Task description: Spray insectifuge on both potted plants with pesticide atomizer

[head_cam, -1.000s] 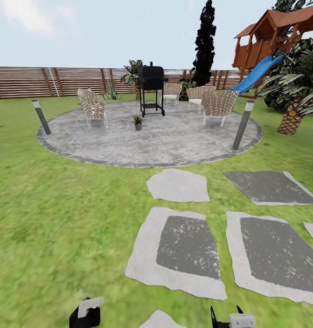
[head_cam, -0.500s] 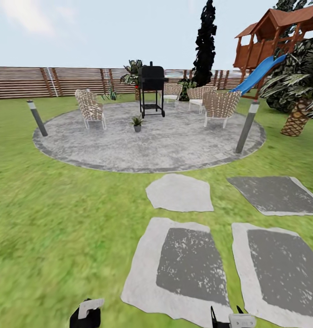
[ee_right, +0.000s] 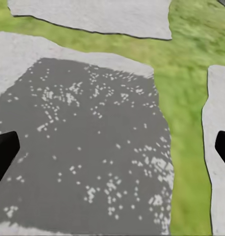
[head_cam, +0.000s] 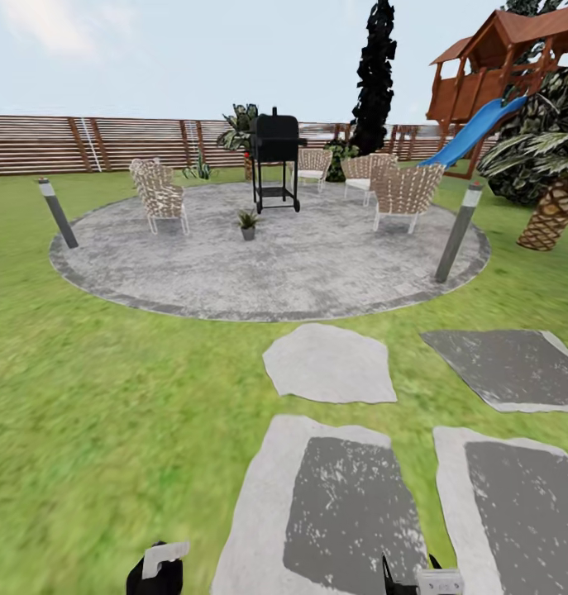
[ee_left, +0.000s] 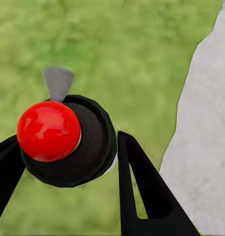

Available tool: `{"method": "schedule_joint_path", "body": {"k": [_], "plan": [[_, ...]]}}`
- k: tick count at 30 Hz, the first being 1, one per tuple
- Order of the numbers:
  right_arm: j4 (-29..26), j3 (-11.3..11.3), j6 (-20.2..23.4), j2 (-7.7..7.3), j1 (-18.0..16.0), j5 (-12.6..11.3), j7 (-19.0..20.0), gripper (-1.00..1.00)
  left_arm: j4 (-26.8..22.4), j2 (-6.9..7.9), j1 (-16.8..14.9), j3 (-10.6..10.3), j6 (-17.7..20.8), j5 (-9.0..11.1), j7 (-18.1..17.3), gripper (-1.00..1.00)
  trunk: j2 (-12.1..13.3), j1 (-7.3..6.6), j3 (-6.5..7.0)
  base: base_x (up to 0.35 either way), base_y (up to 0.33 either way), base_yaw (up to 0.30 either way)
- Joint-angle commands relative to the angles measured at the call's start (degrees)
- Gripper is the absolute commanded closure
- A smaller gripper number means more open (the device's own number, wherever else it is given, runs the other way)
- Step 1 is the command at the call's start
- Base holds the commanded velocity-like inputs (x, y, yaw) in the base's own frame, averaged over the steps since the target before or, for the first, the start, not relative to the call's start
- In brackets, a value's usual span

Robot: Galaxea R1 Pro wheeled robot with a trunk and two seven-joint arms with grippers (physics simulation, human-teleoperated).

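Note:
The garden spreads ahead in the head view: green lawn, a round grey stone patio [head_cam: 317, 264] and a brown slatted fence [head_cam: 110, 145]. A small green plant in a grey pot [head_cam: 248, 224] stands on the patio in front of the grill; I cannot tell whether it is one of the potted plants. The pesticide atomizer is in my left gripper. My left gripper [head_cam: 155, 570] [ee_left: 66, 142] is closed over grass, with the red-knobbed black atomizer between its fingers. My right gripper [head_cam: 416, 581] [ee_right: 112, 147] is open above a stepping stone [ee_right: 83, 147], holding nothing.
A black grill [head_cam: 275, 161] and several wicker chairs [head_cam: 158, 197] stand on the patio. Grey bollard lamps [head_cam: 57, 213] [head_cam: 457, 233] flank it. Stepping stones [head_cam: 329, 364] lead to it. A playhouse with a blue slide [head_cam: 474, 132] and a palm [head_cam: 556, 207] are at right.
The whole view has shifted: the camera has advanced toward the patio, so the stepping stones slid down the picture. The grippers keep their places at the bottom edge.

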Motion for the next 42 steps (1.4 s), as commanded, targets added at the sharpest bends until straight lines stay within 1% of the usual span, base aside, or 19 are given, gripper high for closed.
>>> {"method": "schedule_joint_path", "body": {"k": [1, 42], "plan": [[0.0, 0.0, -0.1, 0.00, 0.0, 0.6, -0.5, -1.00, 0.0, -0.01, 0.0, -0.1, -0.2, 0.5, 0.0, 1.00, 0.0, 0.03, -0.05, 0.337, 0.000, 0.000], [0.1, 0.0, -0.1, 0.00, 0.0, 0.7, -0.4, -1.00, 0.0, -0.03, 0.0, -0.2, -0.2, 0.5, 0.0, 1.00, 0.0, 0.03, -0.05, 0.337, 0.000, 0.000]]}}
